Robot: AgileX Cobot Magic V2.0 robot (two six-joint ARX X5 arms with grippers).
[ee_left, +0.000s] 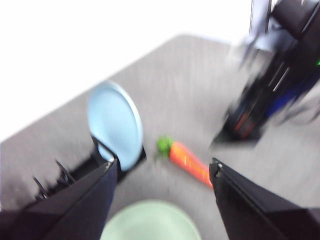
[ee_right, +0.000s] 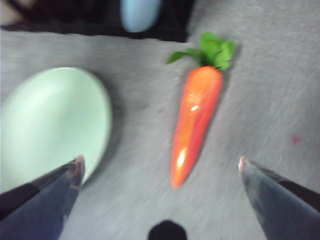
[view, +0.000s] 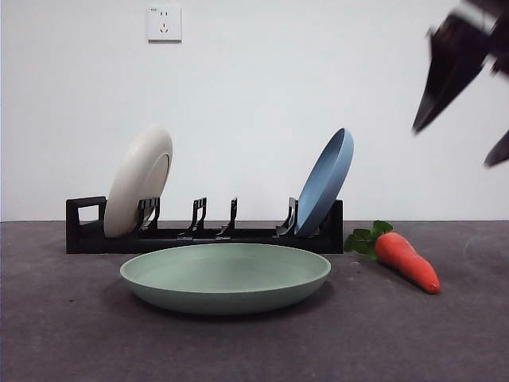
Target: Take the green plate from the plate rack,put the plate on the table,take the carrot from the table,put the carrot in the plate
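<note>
The green plate (view: pixel 225 274) lies flat on the table (view: pixel 71 334) in front of the plate rack (view: pixel 207 235). The carrot (view: pixel 407 260) lies on the table to the plate's right, leaves toward the rack. My right gripper (view: pixel 451 147) hangs open and empty high above the carrot; in the right wrist view the gripper (ee_right: pixel 161 160) has the carrot (ee_right: pixel 194 122) between its spread jaws, far below, with the green plate (ee_right: pixel 50 125) beside it. My left gripper (ee_left: pixel 164 162) is open and empty, high over the green plate (ee_left: pixel 150 222) and rack; the carrot (ee_left: pixel 190 161) shows there too.
A cream-white plate (view: pixel 139 179) stands at the rack's left end and a blue plate (view: pixel 326 181) at its right end, close to the carrot's leaves. A white wall with a socket (view: pixel 164 24) is behind. The right arm (ee_left: pixel 265 95) shows blurred in the left wrist view.
</note>
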